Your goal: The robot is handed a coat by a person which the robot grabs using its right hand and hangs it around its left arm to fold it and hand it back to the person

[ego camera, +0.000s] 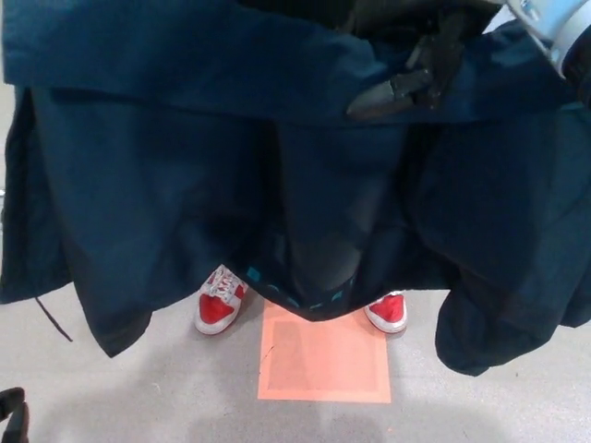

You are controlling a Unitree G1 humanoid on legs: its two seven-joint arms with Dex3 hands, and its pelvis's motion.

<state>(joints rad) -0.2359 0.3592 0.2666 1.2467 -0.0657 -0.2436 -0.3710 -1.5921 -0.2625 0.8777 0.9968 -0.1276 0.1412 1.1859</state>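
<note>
A dark teal coat (185,175) hangs spread across almost the whole head view, its hem with a row of light teal marks (286,297) low in the middle. My right hand (416,78) is black and lies against the coat's upper part at the top right. Its white forearm (554,28) comes in from the top right corner. Whether that hand grips the cloth does not show. A small black part, probably my left hand (11,411), pokes in at the bottom left corner, away from the coat.
A person's red and white shoes (220,303) (388,312) show below the hem, on a grey floor (138,397). An orange square (323,355) is marked on the floor between and in front of them. The person is otherwise hidden behind the coat.
</note>
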